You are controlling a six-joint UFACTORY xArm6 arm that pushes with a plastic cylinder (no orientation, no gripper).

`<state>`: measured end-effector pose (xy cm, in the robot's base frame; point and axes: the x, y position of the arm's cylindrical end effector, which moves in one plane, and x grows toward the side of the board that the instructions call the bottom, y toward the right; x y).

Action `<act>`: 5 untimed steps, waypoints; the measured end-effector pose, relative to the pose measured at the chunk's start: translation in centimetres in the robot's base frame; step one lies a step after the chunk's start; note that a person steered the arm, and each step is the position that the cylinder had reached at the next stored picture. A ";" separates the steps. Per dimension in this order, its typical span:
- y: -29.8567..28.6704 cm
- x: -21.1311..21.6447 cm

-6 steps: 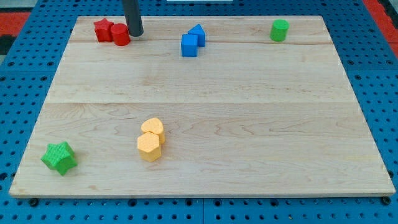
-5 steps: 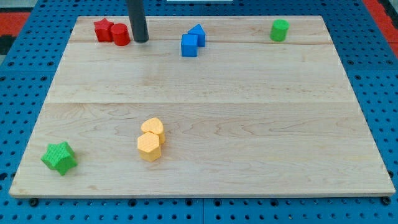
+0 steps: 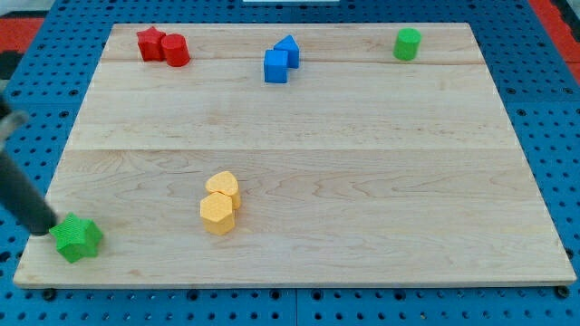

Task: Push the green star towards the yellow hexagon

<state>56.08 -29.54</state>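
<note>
In the camera view, my tip (image 3: 45,229) sits at the near left corner of the wooden counter (image 3: 362,181), touching the left side of the green star (image 3: 76,239); the rod slants up toward the left edge. The arm carries no fingers, only this rod. The yellow hexagon (image 3: 217,214) lies to the right of the star, well apart from it, touching a second rounded yellow block (image 3: 223,187) just behind it. Along the far edge stand a red star (image 3: 149,43) touching a red cylinder (image 3: 176,51), a blue cube (image 3: 275,66) against another blue block (image 3: 288,48), and a green cylinder (image 3: 407,43) at far right.
</note>
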 end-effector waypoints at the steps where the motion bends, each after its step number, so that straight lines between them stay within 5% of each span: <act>1: -0.9 0.2; 2: -0.9 4.1; 5: 11.1 -0.2</act>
